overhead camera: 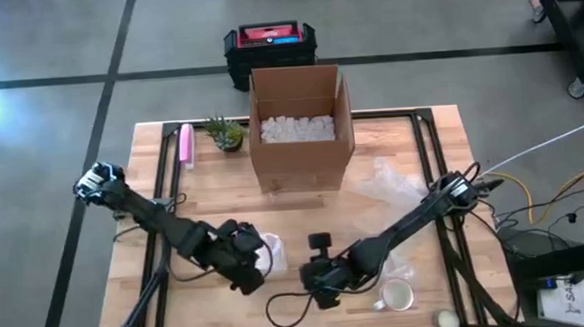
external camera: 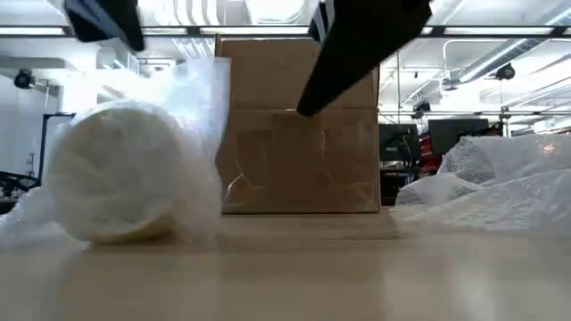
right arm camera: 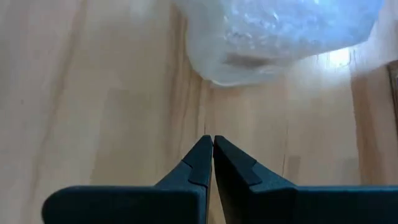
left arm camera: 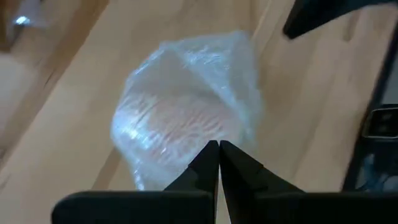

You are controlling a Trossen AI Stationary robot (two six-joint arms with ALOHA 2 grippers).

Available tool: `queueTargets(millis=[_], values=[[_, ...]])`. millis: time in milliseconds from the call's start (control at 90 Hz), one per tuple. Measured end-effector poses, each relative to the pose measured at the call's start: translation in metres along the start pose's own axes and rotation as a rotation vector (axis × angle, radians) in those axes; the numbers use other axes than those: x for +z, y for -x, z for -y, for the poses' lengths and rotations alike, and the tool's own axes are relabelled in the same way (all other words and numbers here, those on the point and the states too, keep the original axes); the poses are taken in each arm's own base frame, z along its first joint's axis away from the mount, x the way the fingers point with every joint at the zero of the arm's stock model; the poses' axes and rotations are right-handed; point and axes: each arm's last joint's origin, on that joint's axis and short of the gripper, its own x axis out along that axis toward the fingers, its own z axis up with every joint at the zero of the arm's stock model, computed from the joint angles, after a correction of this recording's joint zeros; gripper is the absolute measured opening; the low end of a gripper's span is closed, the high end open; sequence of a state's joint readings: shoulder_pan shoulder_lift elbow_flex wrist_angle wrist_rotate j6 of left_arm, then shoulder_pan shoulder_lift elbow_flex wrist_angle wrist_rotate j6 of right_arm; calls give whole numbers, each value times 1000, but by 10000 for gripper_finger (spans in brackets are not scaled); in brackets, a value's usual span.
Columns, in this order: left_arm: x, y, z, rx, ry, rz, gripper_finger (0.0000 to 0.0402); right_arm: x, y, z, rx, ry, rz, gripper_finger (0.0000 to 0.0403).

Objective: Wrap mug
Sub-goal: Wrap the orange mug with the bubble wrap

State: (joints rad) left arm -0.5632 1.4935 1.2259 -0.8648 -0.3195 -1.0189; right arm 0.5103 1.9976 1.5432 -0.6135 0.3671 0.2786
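Observation:
A white mug wrapped in bubble wrap (overhead camera: pixel 273 253) lies on its side on the wooden table (overhead camera: pixel 204 203), near the front middle; the low view shows this bundle (external camera: pixel 116 174) with a flap of wrap standing up beside it. My left gripper (left arm camera: pixel 219 149) is shut, its tips at the bundle's (left arm camera: pixel 186 106) edge. My right gripper (right arm camera: pixel 212 142) is shut over bare wood, a little short of the bundle (right arm camera: pixel 280 37). A second, bare white mug (overhead camera: pixel 397 296) stands upright near the front right. My left gripper's shut fingertips (left arm camera: pixel 208 155) stand against the near edge of the wrapped bundle (left arm camera: pixel 186 140), coming in low from the table's left. Whether they touch the wrap or pinch a layer of it, I cannot tell. The bundle rests on the table.
An open cardboard box (overhead camera: pixel 300 123) with white filler stands at the far middle. Loose bubble wrap (overhead camera: pixel 388 183) lies right of it. A small plant (overhead camera: pixel 226 134) and a pink tube (overhead camera: pixel 185 144) sit far left. A black cable (overhead camera: pixel 289 302) loops near the front edge.

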Motion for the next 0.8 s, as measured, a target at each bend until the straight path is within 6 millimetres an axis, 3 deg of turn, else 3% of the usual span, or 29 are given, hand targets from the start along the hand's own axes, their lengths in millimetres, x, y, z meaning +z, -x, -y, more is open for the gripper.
queueTargets(millis=[178, 389, 600, 800], values=[[-13, -6, -22, 114, -43, 11, 0, 0, -10, 0, 18, -32, 78, 2], [-20, -46, -50, 156, -80, 70, 0, 12, -22, -10, 143, -35, 345, 2], [-22, -78, -69, 99, -87, 185, 0, 8, -59, -18, 99, 86, 383, 2], [-30, -92, -81, 61, -83, 195, 0, 8, -82, -14, -1, 182, 376, 2]])
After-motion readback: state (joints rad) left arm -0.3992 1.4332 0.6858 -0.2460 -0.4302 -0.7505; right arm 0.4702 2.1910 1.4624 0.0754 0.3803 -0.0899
